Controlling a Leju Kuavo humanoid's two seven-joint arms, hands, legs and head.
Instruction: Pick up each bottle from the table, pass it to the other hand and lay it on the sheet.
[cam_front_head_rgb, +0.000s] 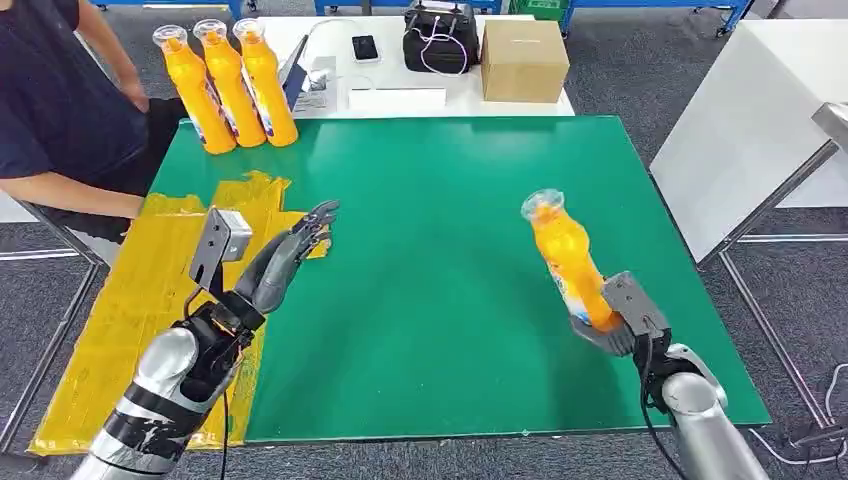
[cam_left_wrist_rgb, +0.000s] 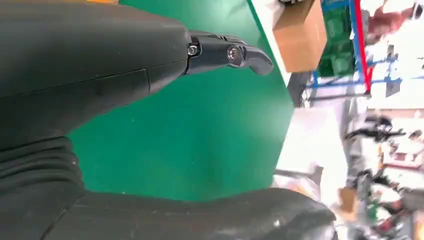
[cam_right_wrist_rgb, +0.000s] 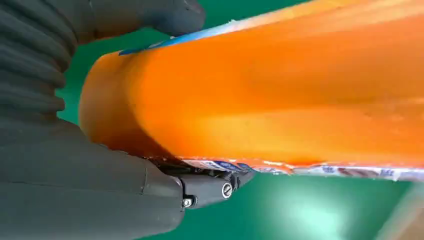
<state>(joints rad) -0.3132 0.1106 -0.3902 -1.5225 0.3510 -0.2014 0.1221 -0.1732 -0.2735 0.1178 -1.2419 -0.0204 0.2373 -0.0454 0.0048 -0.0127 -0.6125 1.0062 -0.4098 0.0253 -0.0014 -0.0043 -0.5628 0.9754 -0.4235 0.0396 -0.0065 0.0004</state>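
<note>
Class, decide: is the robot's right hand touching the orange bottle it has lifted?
Touching. The right wrist view shows the right hand wrapped against the orange bottle with no gap; the head view shows it gripping the bottle's base.

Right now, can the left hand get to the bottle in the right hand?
Probably yes: the left hand is open and holds nothing, and only bare green table shows between it and the bottle that the right hand holds.

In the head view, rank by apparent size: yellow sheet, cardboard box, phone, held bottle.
1. yellow sheet
2. cardboard box and held bottle: look alike, and the bottle is nearer, so unranked
3. phone
</note>
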